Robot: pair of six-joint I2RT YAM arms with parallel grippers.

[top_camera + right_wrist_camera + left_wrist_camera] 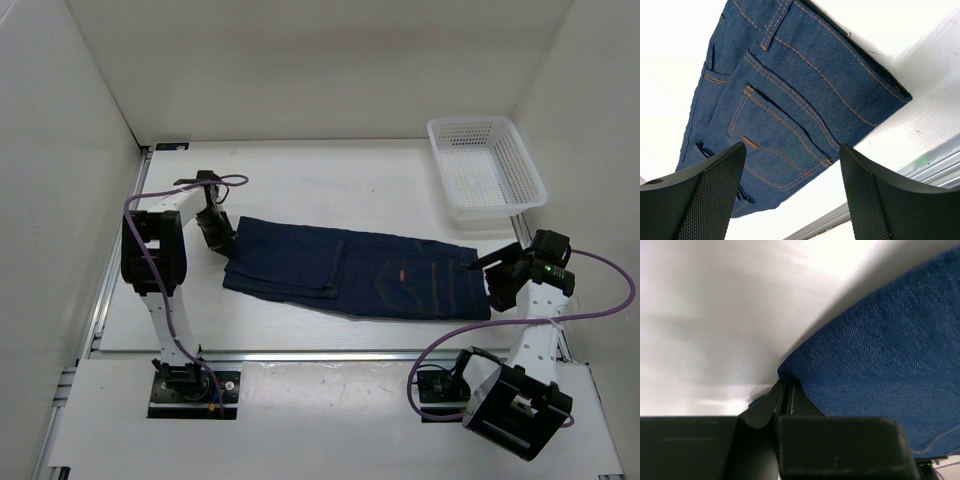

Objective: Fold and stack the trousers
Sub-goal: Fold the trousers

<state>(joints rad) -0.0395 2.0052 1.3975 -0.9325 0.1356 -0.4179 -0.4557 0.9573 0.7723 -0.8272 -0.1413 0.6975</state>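
Note:
The trousers [360, 270] are dark navy jeans lying folded in a long band across the middle of the table, waistband and back pockets at the right end. My left gripper [222, 240] is at the middle of their left edge. In the left wrist view the jaws [784, 385] are pressed together with the edge of the denim fold [880, 350] at their tips. My right gripper [490, 272] hovers just off the waistband end, open and empty. In the right wrist view its fingers [791, 147] frame the back pocket [785, 135].
A white mesh basket [487, 121] stands at the back right of the white table [330, 180]. White walls close in the left, back and right sides. A metal rail runs along the table's near edge [330, 354].

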